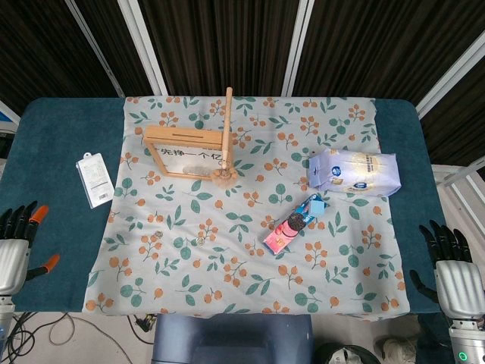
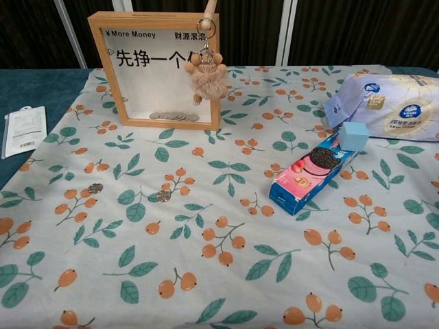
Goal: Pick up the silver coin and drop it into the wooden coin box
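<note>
Coin box (image 2: 156, 72) top in view

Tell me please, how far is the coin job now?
Nothing looks done yet. Two loose coins, one and another, lie on the floral cloth in front of the wooden coin box, which already holds some coins at its bottom. Nothing is in hand: the left hand and right hand hover open at the table edges. Picking, carrying and dropping all remain.
</note>
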